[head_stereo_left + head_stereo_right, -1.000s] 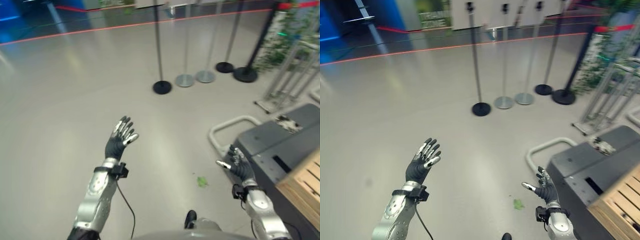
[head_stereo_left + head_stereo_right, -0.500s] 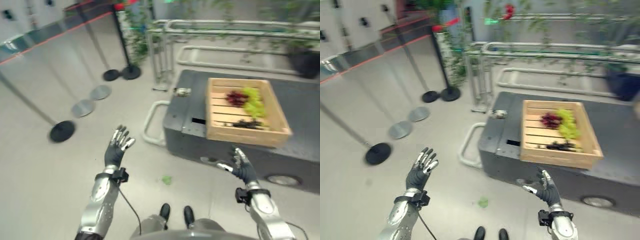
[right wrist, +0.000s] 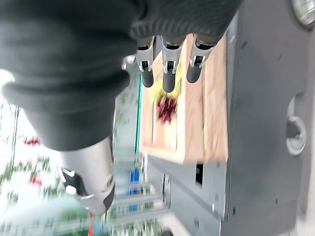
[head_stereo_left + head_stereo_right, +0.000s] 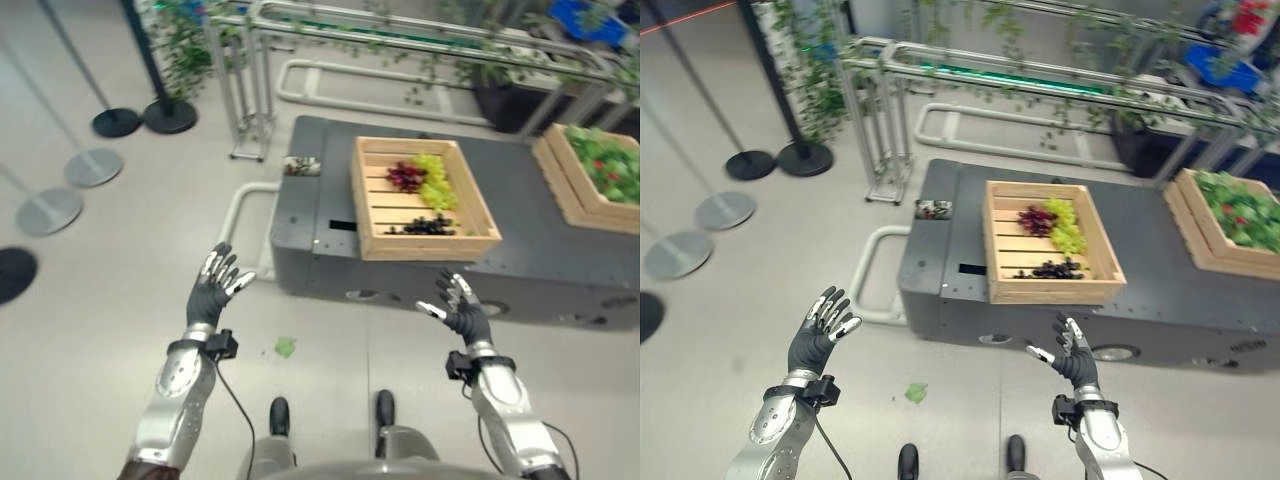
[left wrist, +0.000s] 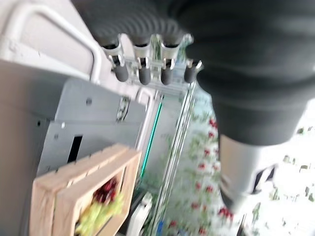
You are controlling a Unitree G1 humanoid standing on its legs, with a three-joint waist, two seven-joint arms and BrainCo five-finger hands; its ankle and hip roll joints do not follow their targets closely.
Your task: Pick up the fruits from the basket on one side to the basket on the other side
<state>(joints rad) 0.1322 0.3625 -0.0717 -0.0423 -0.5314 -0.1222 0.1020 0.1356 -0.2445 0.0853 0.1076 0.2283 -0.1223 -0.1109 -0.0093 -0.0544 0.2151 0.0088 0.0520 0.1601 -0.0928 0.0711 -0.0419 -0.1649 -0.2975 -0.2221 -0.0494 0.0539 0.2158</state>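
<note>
head eyes: high, looking down | wrists: close, along fingers | shared: wooden crate

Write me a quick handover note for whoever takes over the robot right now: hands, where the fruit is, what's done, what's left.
Left hand: open, holding nothing, raised over the floor.
Right hand: open, holding nothing, in front of the grey platform.
Fruit: red, green and dark grapes lie in the near wooden crate on the platform. A second crate sits at the robot's right, filled with leafy greens.
Done: nothing picked.
Left: reach the crate, grasp the fruit, carry it over.

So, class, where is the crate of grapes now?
The crate sits on the dark cart, ahead of the right hand, left of a second crate.
</note>
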